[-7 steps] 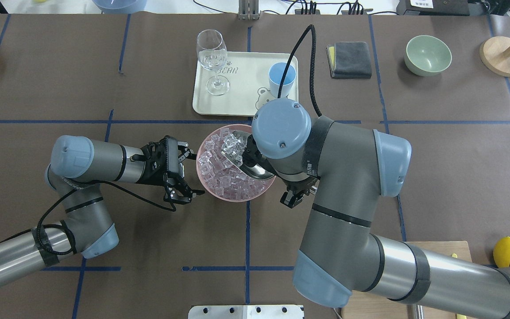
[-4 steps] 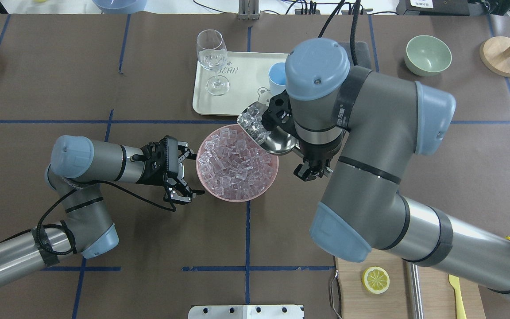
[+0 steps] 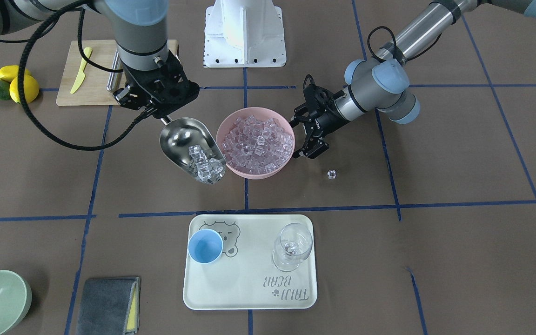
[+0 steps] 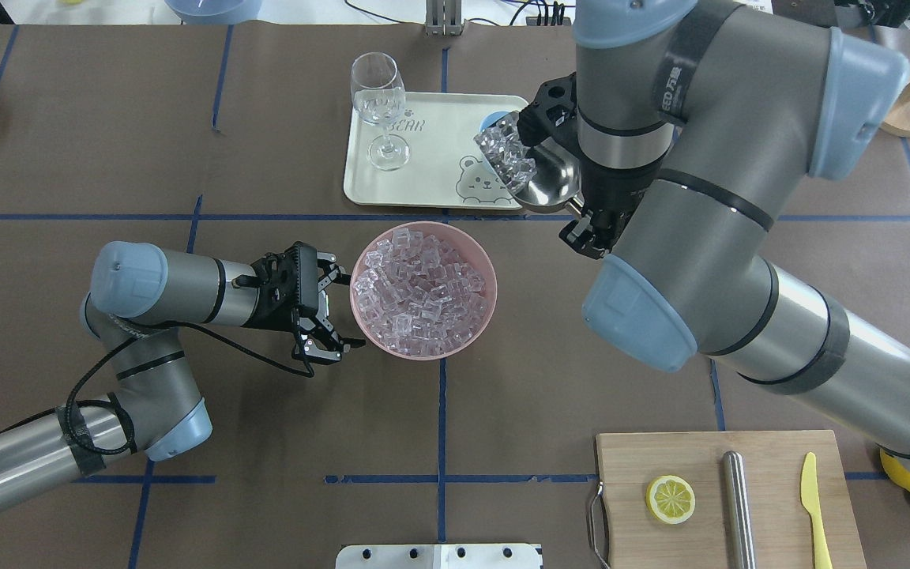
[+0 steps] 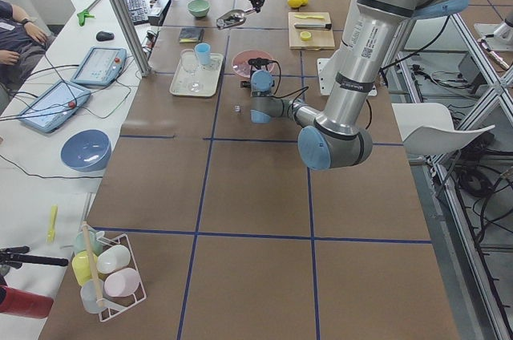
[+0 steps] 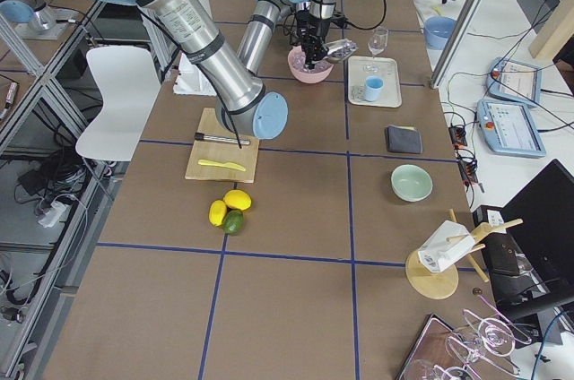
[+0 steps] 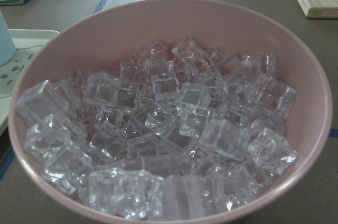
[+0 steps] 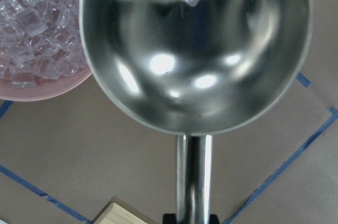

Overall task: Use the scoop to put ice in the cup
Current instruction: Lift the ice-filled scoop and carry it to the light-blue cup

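Fingers of the right gripper (image 3: 158, 111): clamped on the end of the thin handle of the scoop (image 3: 186, 139); the wrist view shows the handle running straight back into the black pads.
Fingers of the left gripper (image 4: 340, 312): spread wide and holding nothing, just beside the pink bowl (image 3: 254, 175); whether they touch its rim I cannot tell.
Scoop: raised off the table, between the bowl and the tray (image 3: 249, 260), with its mouth dipped toward the tray.
Ice (image 3: 205, 168): a small heap crowds the scoop's front lip, and the bulk fills the bowl. One stray cube (image 3: 332, 174) lies on the table near the left gripper.
Cup (image 3: 205, 245): upright and apparently empty on the tray's corner on the right arm's side, apart from the wine glass (image 3: 291, 249).
How the ice handles: probably hard, slick and loose, so it would slide all at once and bounce. A slow tilt seems wise.
How the scoop handles: stiff, smooth steel. Held at the handle's end with the load at the lip, it may twist in the pads, so a firm clamp matters.
Cup's risk: light plastic with a mouth narrower than the trough. The lip should sit close over it, and a knock could tip it.
Right arm: wrist pointing down over the handle, elbow high above the table.
Left arm: low, forearm level, wrist turned sideways toward the bowl.
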### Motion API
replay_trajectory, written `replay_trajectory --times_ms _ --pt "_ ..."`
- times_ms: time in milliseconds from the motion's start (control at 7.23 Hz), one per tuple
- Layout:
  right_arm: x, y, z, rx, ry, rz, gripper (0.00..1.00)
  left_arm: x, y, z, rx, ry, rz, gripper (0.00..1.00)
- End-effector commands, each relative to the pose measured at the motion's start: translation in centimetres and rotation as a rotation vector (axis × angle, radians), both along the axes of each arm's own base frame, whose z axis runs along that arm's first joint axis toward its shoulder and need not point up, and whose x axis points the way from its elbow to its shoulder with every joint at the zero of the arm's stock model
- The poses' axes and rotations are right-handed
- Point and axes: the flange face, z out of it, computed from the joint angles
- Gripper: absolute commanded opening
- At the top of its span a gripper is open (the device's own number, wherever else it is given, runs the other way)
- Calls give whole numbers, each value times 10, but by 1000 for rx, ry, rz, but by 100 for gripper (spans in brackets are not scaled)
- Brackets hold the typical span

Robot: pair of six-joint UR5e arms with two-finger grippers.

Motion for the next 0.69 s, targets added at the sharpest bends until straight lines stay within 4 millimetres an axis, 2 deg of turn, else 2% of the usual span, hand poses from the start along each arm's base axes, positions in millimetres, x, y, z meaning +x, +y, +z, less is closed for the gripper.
replay_trajectory --times_ms 0,277,553 --pt "1 -26 10 -49 38 34 0 1 0 -3 2 4 0 100" --pt "-24 -54 13 -64 118 42 0 1 -1 -7 5 9 0 100" --pt "-56 -93 12 -88 219 38 0 1 -1 -6 5 8 0 100"
